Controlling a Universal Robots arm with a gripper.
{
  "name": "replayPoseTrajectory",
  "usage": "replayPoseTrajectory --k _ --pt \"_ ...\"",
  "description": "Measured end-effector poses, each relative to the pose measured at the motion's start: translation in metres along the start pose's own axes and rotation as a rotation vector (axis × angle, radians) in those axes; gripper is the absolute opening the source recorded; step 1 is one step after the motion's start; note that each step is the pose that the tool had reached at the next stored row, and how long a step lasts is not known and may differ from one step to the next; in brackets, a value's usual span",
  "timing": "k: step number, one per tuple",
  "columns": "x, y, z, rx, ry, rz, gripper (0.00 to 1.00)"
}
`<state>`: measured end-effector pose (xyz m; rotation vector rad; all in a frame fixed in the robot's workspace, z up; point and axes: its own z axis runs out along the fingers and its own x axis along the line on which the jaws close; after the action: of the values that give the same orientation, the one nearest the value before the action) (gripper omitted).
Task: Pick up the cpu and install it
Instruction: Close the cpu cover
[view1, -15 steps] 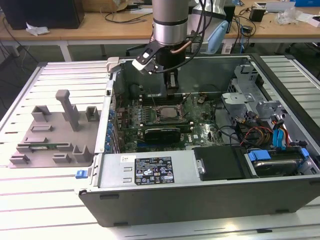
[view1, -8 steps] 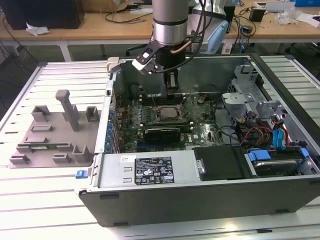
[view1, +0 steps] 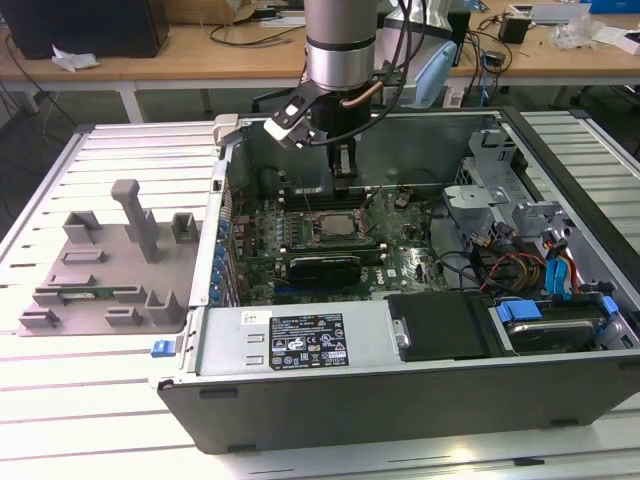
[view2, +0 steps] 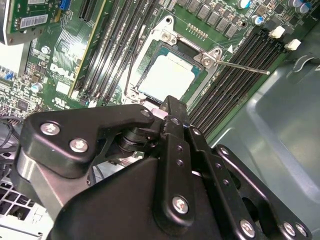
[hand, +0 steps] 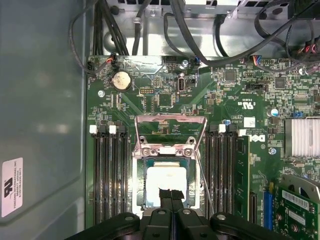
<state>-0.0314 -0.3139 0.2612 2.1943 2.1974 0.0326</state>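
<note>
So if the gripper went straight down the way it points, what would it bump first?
Probably the cpu, lying in its socket. The gripper points down over the cpu's edge, but how high above it hangs is hard to tell.

Bright, even overhead light. Glare bleaches the small silver-grey square chip (view2: 170, 77) (hand: 166, 182) in both wrist views. White slatted counter (view1: 90, 400) blown out in front. Shadows soft.
</note>
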Motion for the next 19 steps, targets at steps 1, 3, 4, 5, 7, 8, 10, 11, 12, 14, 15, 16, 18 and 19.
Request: replayPoseTrajectory --k 1,3,4,5,7,8,10,11,12,14,15,16,18,19 --pt "0.0000 0.0000 0.0000 0.0000 -0.0001 0.001 0.11" --pt "0.0000 0.0000 0.0000 0.0000 -0.0001 0.004 0.11" --pt "0.0000 0.0000 0.0000 0.0000 -0.0002 0.005 0.11" --pt "0.0000 0.0000 0.0000 0.0000 -0.0002 0.006 0.11" --pt "0.0000 0.0000 -0.0003 0.0002 -0.0006 0.010 0.11" --pt "0.0000 0.0001 -0.0008 0.0000 -0.0004 0.010 0.11" --pt "0.0000 0.0001 -0.0031 0.0001 -0.0005 0.010 0.11" --pt "0.0000 0.0002 -0.0044 0.0001 -0.0004 0.010 0.11" --pt "-0.0001 0.0003 -0.0067 0.0000 -0.0005 0.010 0.11" --pt "-0.0001 0.0004 -0.0093 0.0001 -0.0005 0.010 0.11" --pt "-0.0002 0.0006 -0.0145 0.0000 -0.0004 0.010 0.11" --pt "-0.0002 0.0006 -0.0155 0.0000 -0.0004 0.010 0.11" --pt "-0.0002 0.0007 -0.0176 0.0000 -0.0004 0.010 0.11" --pt "-0.0001 0.0008 -0.0183 0.0001 -0.0004 0.010 0.11"
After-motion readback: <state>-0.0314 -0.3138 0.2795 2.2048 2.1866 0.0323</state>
